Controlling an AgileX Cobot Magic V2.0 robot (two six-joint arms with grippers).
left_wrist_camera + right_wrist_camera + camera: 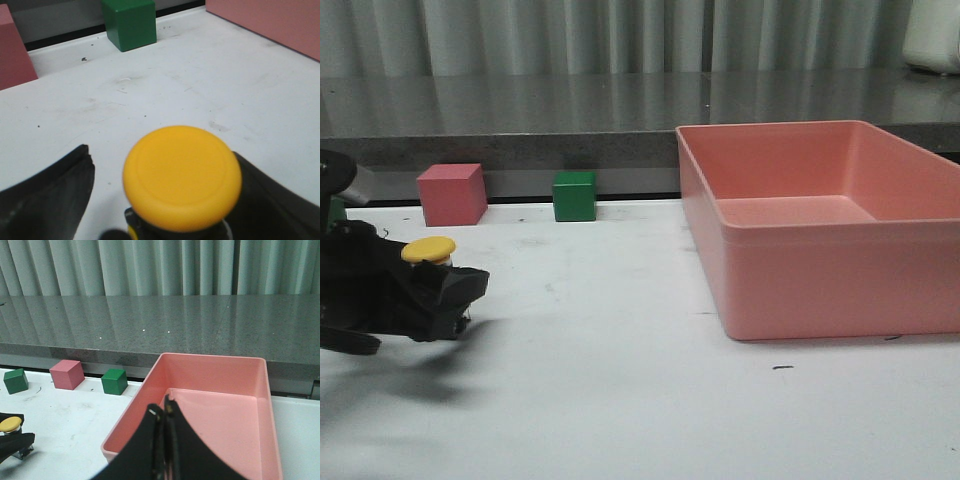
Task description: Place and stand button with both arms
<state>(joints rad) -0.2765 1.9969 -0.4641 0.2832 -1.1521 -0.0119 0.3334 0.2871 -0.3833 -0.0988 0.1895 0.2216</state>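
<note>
Table (620,400): white, scuffed; broad bare stretch from centre to near edge, between the left arm at 9 o'clock and the bin at 3 o'clock.
Pink bin (840,270): open-topped, occupies the right side; its near wall stands well back from the table's near edge.
Pink cube (451,194) and green cube (574,196): at the far edge, 11 o'clock, apart from each other, against a grey stone ledge (520,120).
Second green cube (15,381): farther left along the same edge.
Button (428,249): yellow cap up, upright, at 9 o'clock, standing on the table.
Left gripper (445,290): low, reaching in from the left edge, fingers (45,200) either side of the button's body, opening.
Right gripper (162,440): raised over the bin's near end, fingers pressed together, nothing between them.
</note>
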